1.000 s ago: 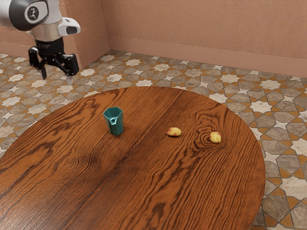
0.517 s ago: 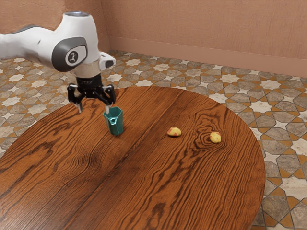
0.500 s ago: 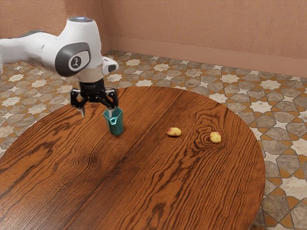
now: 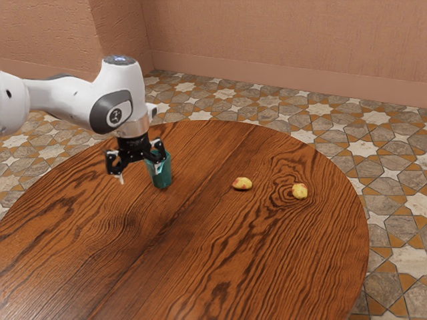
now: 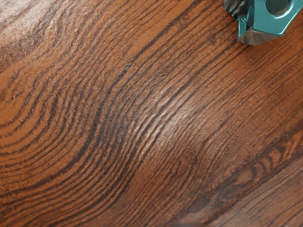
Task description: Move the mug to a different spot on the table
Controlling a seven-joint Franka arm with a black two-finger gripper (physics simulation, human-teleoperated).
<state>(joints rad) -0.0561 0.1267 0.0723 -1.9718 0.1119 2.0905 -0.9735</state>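
A teal faceted mug (image 4: 161,175) stands upright on the round wooden table (image 4: 220,253), left of its middle in the exterior view. My gripper (image 4: 139,171) hangs open just above the table at the mug's left side. One of its fingers (image 4: 159,160) is at the mug's rim, and the other is over bare wood to the exterior view's left. Whether that finger is inside the mug or just against its wall I cannot tell. In the wrist view the mug (image 5: 265,19) lies off to one side of my hand, with wood grain below.
Two small yellow-and-red lumps lie on the table to the exterior view's right of the mug, the nearer one (image 4: 242,183) and the farther one (image 4: 299,191). The table's rim curves round at the right, with tiled floor and pink walls behind.
My arm has swung in from the upper left and come down. The gripper has dropped from above the floor to the mug's rim level. The mug has stayed put.
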